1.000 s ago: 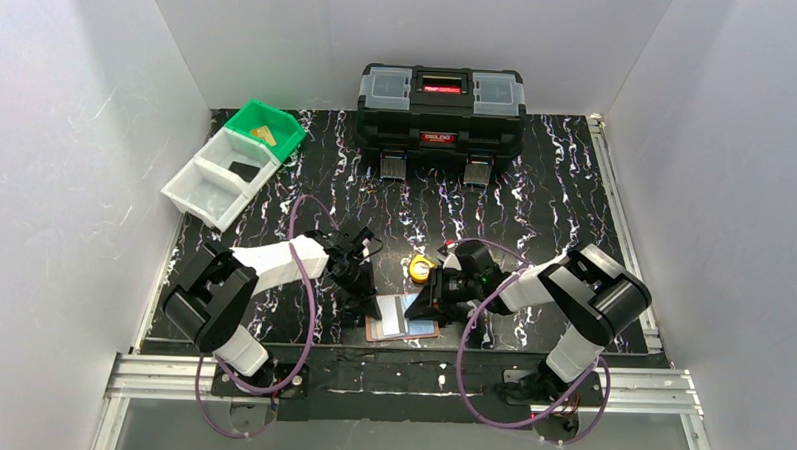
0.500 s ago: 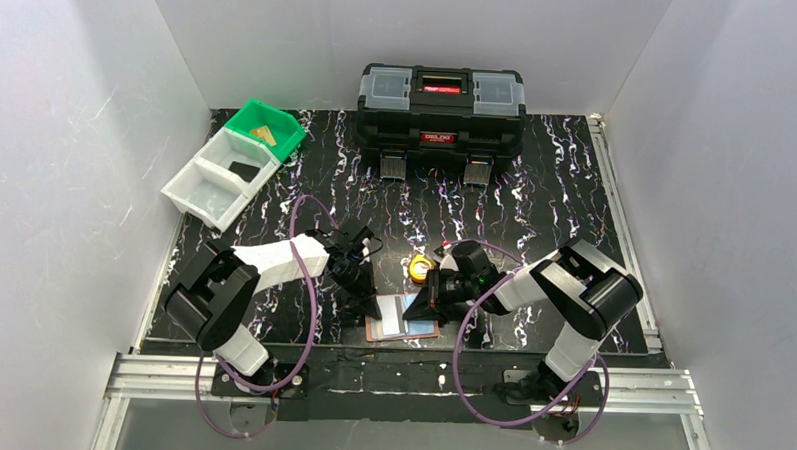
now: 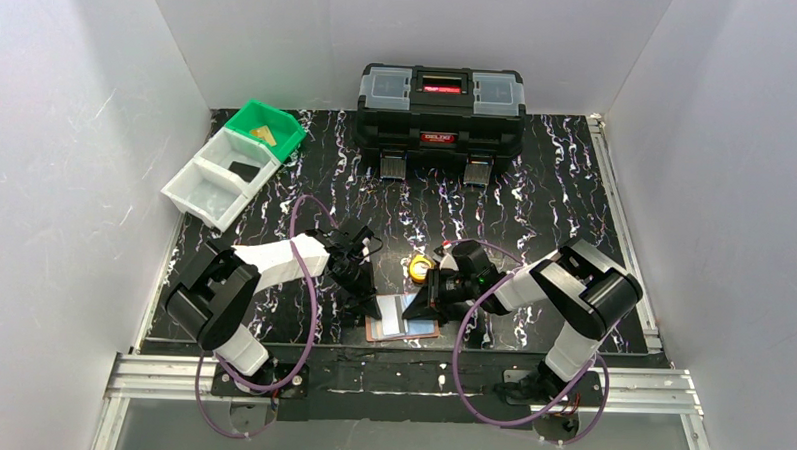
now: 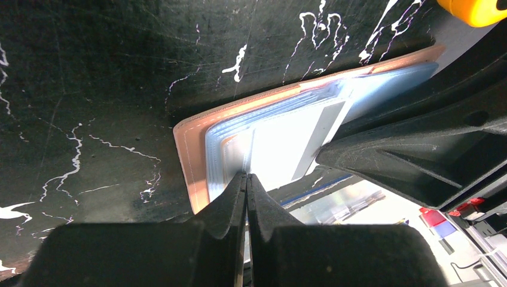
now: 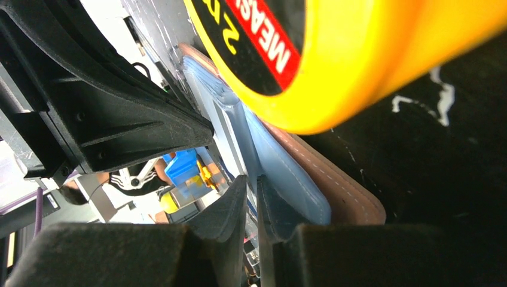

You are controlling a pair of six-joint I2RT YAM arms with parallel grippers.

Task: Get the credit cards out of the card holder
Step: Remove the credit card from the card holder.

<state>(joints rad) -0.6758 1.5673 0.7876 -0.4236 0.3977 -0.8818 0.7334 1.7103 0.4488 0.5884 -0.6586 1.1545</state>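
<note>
The tan card holder [image 3: 423, 332] lies open near the table's front edge, its pale blue sleeves [image 4: 221, 143] facing up. My left gripper [image 4: 246, 175] is shut, and its tips press down on the holder's left side. A whitish credit card [image 4: 287, 149] sticks partly out of a sleeve with its right edge raised. My right gripper [image 5: 251, 179] comes in from the right. Its jaws are almost together on that card's thin edge, beside the blue sleeve [image 5: 287, 173] and the leather cover [image 5: 350, 194]. In the top view the two grippers [image 3: 364, 308] [image 3: 419, 308] flank the holder.
A yellow tape measure [image 3: 420, 268] sits just behind the holder, close over my right gripper [image 5: 359, 60]. A black toolbox [image 3: 441, 106] stands at the back. At the back left, a green bin [image 3: 282, 141] holds a gold card [image 3: 266, 134] and a white bin [image 3: 211, 183] holds a black card [image 3: 242, 169].
My right arm has shifted slightly left toward the holder and its jaws have narrowed. The left gripper has stayed shut on the holder.
</note>
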